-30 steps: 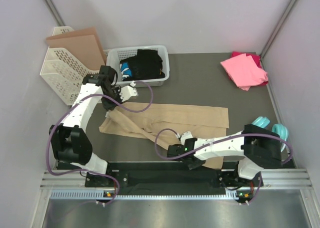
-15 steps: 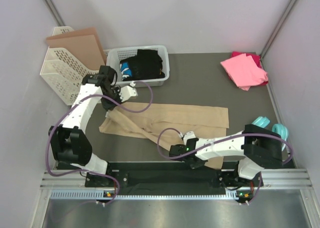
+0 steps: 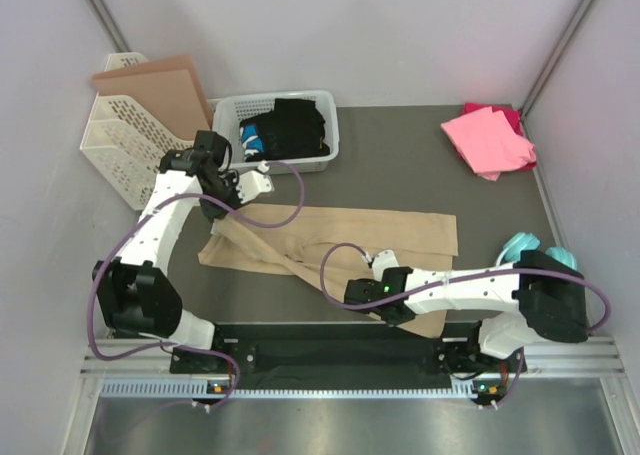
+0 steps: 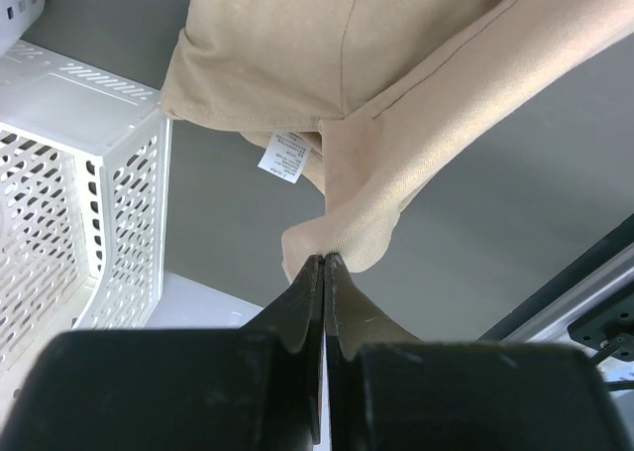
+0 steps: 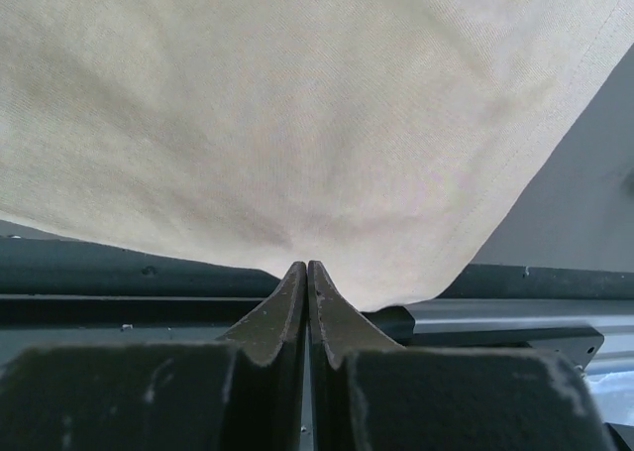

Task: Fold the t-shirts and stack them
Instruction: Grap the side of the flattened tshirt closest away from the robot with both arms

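1. See the tan t-shirt lying on the table, pink t-shirts piled far off, back right.
2. Note left pincer pinched shut on its left corner, right pincer shut but empty just above its near edge.
3. Probably soft, light, floppy; best held by corners.

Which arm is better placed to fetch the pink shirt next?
Right, likely: the pink shirt lies far right. The left gripper is by the white basket. It pinches the tan shirt; the right gripper is empty.
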`<control>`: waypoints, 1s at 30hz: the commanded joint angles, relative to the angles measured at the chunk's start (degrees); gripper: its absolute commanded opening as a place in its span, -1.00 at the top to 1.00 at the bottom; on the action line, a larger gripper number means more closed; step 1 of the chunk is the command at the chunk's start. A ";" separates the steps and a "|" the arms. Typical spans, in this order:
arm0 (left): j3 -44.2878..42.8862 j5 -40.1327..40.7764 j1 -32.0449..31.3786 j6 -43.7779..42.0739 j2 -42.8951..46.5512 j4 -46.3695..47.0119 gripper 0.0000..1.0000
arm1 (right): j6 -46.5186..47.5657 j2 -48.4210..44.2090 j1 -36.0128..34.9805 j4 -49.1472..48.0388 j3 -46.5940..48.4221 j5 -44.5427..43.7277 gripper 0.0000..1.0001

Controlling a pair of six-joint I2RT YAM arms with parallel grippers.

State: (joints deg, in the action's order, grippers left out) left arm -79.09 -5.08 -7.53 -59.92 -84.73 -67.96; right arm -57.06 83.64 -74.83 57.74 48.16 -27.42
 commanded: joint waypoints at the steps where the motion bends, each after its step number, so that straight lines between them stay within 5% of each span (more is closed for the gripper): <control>1: -0.36 0.16 0.23 -0.20 2.55 -1.38 1.00 | 0.89 -1.20 0.30 -0.59 0.79 -0.36 0.96; 3: -0.28 0.16 0.23 -0.20 2.55 -1.38 1.00 | 3.34 0.29 0.12 -1.83 0.88 0.96 0.61; 4: -0.19 0.16 0.23 -0.20 2.55 -1.29 1.00 | 4.40 0.91 -0.58 -3.49 0.97 1.57 0.27; 7: -0.10 0.25 0.23 -0.11 2.38 -1.12 1.00 | 7.74 3.37 -1.98 -5.61 2.11 3.07 0.04; 17: -0.01 0.25 0.23 -0.20 2.73 -0.94 1.00 | 11.44 8.12 -2.69 -5.18 4.05 4.39 0.07; 30: -0.19 -0.19 0.23 -0.37 3.25 -0.94 1.00 | 5.03 8.57 -2.96 -1.13 -0.17 3.34 0.12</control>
State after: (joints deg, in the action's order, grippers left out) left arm -79.07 -4.89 -7.53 -59.92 -83.85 -68.16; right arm -48.80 93.01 -76.90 54.54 49.74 -23.22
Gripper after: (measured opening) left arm 0.011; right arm 0.429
